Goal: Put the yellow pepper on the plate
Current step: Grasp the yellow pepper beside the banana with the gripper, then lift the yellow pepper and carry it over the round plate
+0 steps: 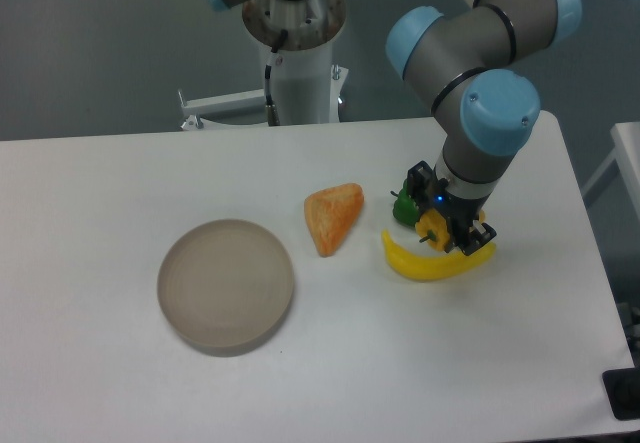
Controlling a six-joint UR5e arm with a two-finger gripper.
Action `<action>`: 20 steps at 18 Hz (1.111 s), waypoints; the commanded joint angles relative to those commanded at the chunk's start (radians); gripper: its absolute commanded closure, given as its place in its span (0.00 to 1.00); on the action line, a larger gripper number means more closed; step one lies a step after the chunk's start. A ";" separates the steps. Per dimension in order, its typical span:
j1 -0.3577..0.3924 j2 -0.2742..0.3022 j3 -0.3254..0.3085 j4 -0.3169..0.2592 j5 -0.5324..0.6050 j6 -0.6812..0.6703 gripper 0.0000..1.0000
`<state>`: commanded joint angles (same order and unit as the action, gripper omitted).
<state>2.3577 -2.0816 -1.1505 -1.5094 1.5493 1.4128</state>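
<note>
While the arm reaches down at the right side of the white counter (330, 363), the jaws of the gripper (447, 231) sit high over a small cluster of toy food, and the yellow pepper (433, 226) shows as a small yellow-orange lump right between them; looks clamped on it, but the black fingers hide most of it, so cannot tell for sure if the jaws are closed on it or just around it. Banana (432, 262) lies curved directly below the jaws, on the counter; cannot tell if it is touching the pepper or not. Green pepper (405, 208) is just up-left of the jaws, partly hidden behind the gripper body. Orange wedge-shaped piece (333, 217) lies left of the jaws, apart from the cluster. Plate (226, 285) is well to the left and lower, flat on the counter, nothing on it.
</note>
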 joint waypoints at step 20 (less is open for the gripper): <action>-0.089 0.014 -0.015 -0.003 -0.138 -0.202 0.63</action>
<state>2.2691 -2.0679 -1.1658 -1.5125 1.4114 1.2110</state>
